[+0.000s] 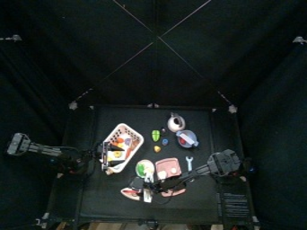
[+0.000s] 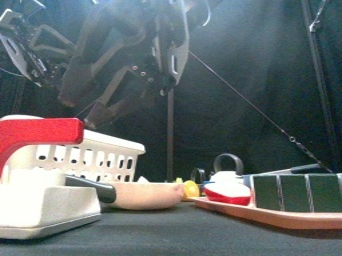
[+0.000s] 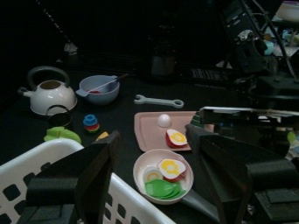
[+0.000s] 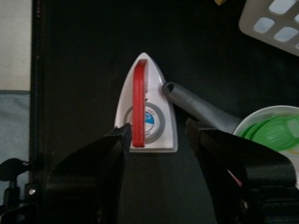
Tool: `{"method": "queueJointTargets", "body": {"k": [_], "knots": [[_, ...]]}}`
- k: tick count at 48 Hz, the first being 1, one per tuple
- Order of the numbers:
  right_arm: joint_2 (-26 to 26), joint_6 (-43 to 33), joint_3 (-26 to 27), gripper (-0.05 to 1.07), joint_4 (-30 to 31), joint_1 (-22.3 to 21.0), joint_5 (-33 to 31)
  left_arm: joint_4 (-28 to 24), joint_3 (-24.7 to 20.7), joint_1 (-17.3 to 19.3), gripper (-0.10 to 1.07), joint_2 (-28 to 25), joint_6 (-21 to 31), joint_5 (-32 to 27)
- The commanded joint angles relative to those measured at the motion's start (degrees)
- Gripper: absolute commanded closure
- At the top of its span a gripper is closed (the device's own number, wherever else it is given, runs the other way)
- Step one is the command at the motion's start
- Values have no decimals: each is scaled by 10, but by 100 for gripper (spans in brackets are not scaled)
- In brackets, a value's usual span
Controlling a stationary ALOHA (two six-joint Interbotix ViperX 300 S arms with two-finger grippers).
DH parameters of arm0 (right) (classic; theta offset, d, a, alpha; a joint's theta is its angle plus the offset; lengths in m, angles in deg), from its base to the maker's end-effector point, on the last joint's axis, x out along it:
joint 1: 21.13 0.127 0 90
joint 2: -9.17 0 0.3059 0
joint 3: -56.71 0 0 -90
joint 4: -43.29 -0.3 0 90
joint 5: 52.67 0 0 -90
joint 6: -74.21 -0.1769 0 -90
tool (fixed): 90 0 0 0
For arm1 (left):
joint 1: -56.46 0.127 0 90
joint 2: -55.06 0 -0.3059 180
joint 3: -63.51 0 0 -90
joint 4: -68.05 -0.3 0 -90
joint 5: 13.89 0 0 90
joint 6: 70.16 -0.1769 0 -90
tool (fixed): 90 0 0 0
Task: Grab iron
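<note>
Nearest the front camera sits the iron (image 2: 40, 190), white with a red handle, flat on its sole at the table's front edge and not lifted. Behind the iron and just beside it stands the white basket (image 2: 94, 155). Further from the iron, on the side away from the basket, lies the pink tray (image 3: 152, 131), and beyond that the kettle (image 3: 49, 94). The right gripper (image 4: 160, 131) hangs directly above the iron's broad end, its jaws spread wide either side of the red handle and closed on nothing. Contact with the iron cannot be confirmed. The left gripper (image 3: 155, 144) is well apart from the iron, over the basket's rim, its jaws likewise released and empty. Assessment: the approach and alignment appear complete. The descent onto the handle, the closing of the jaws and the lift remain outstanding.
</note>
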Motion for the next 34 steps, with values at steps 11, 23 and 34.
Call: {"method": "queueJointTargets", "body": {"k": [11, 23, 34], "knots": [[4, -2, 21, 16, -3, 8, 15, 0, -4, -1, 2, -1, 3, 0], [4, -1, 26, 16, -11, 13, 19, 5, -4, -2, 2, -1, 3, -8], [-18, -3, 34, 16, -14, 11, 22, 5, -4, -1, 2, -1, 4, -8]]}}
